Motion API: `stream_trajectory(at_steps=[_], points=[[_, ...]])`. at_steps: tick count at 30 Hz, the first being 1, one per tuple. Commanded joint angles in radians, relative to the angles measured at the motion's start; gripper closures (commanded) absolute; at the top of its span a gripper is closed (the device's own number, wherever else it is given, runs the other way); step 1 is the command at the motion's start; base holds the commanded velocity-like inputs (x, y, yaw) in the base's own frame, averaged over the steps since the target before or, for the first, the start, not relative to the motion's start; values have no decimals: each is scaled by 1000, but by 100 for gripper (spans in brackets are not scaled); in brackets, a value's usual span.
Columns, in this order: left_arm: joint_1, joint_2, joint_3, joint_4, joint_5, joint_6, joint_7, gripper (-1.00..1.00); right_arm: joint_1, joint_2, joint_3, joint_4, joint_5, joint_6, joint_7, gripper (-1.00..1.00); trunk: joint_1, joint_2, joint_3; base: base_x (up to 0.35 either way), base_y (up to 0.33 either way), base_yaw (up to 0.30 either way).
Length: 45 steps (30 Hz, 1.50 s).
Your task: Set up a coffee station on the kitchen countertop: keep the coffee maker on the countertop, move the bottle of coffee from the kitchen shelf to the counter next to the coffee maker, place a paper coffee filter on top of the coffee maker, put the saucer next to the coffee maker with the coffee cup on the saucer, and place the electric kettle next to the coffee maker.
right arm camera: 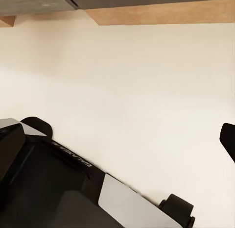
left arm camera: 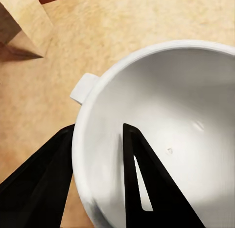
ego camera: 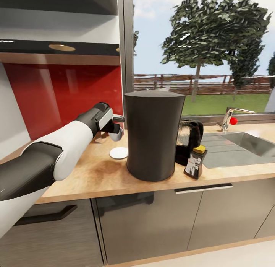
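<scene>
1. Left hand [ego camera: 114, 130] clamped on the coffee cup [ego camera: 117, 134], one finger [left arm camera: 147, 184] inside the bowl, the other outside against the wall, rim pinched between; held above the surface [ego camera: 95, 171], just up and back of the saucer [ego camera: 118, 152].
2. Right hand: cannot tell whether clenched or released; from its wrist camera, pale floor and dark robot base.
3. Step in hand, as judged: lowering the cup onto the saucer. Best done by carrying the cup toward 5 o'clock in the head view until centred over the plate, keeping the rim level, descending slowly, releasing only once the base sits flat.
4. Risk: a pinch on a thin smooth wall tends to tip the cup on release; worth opening gently and lifting straight up.
5. Saucer: small, flat, round, white, glossy; lying at 9 o'clock of the coffee maker [ego camera: 152, 135], near but apart.
6. Coffee maker: tall matte dark-grey drum, flaring slightly upward, flat top; pale edge of the paper filter visible on it from this angle.
7. Electric kettle [ego camera: 190, 139]: dark glass jug with reflections, at 3 o'clock of the drum, partly hidden behind it.
8. Bottle of coffee [ego camera: 196, 162]: small, dark, yellow cap, printed label, just in front of the kettle.
9. Cup: white, smooth, rounded bowl with a small squared handle [left arm camera: 84, 88].
10. Surface: light wood grain, steel sink [ego camera: 240, 146] inset at the right.
</scene>
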Motion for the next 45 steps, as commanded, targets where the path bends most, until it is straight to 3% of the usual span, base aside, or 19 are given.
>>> stream_trajectory(at_steps=[1,20,31,45], points=[[-1,0,-5,-1,11,3,9,100,-1,-1,8,1,-6,-7,0,-100,0,-1,-1,44,0,0],[1,-2,-9,21,11,2,9,100,-1,0,8,1,-6,-8,-4,-100,0,-1,-1,41,0,0],[4,-1,-8,23,11,0,-26,100,-1,-1,8,1,-6,-9,-4,-100,0,-1,-1,0,0,0],[6,-1,-7,96,11,-17,-28,100,-1,-1,8,1,-6,-9,-4,-100,0,-1,-1,0,0,0]])
